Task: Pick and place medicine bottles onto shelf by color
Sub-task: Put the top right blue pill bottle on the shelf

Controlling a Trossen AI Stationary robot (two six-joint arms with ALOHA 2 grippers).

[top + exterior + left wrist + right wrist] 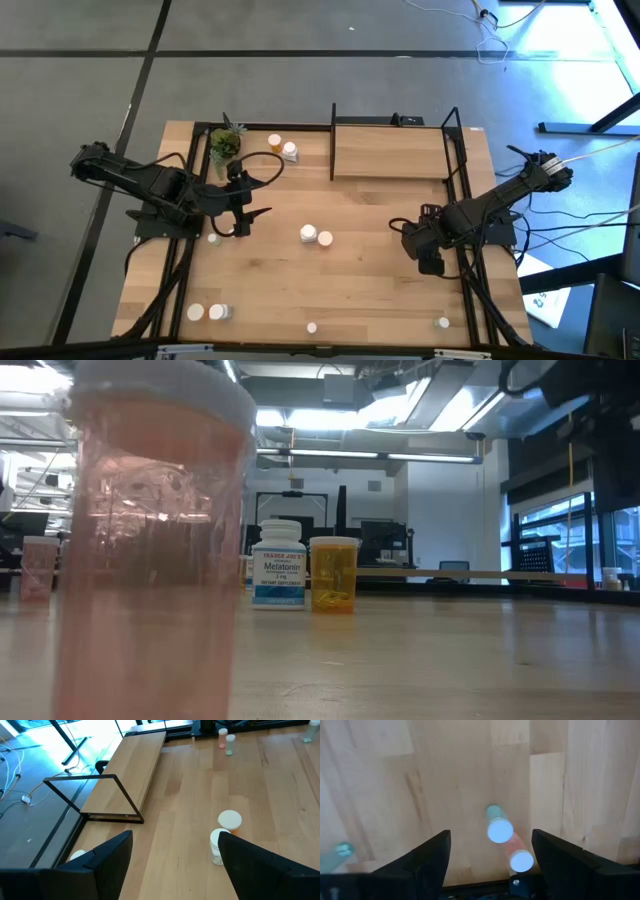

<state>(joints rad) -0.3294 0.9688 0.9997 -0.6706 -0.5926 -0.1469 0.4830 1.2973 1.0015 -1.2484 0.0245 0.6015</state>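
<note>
Wooden boards made up the tabletop [360, 280], and the medicine bottles were seen scattered over it. Two stood together near the middle, a white one [308, 233] touching an orange one [325, 240]. Two more [281, 146] were placed by the far edge beside a small green plant [225, 143]. A white-capped pair [207, 312] was found at the near left edge, and single small bottles were noted at the near middle [312, 327] and near right [443, 322]. The shelf [390, 150] was set at the far side of the table, framed by thin black posts, with no bottle seen on its board.

The left gripper [243, 222] was held over the left part of the table, its fingers [107, 857] spread apart with nothing between them; a small white cap [213, 239] lay just beside it. The right gripper [430, 262] was held low at the right side of the table, its fingers [427, 852] likewise parted and empty. Two pale-capped bottles [500, 830] were seen past them in the right wrist view.

In the low view, a pinkish bottle [150, 540] filled the left of the picture, with a white labelled bottle [278, 564] and an amber one [333, 574] standing side by side farther off.
</note>
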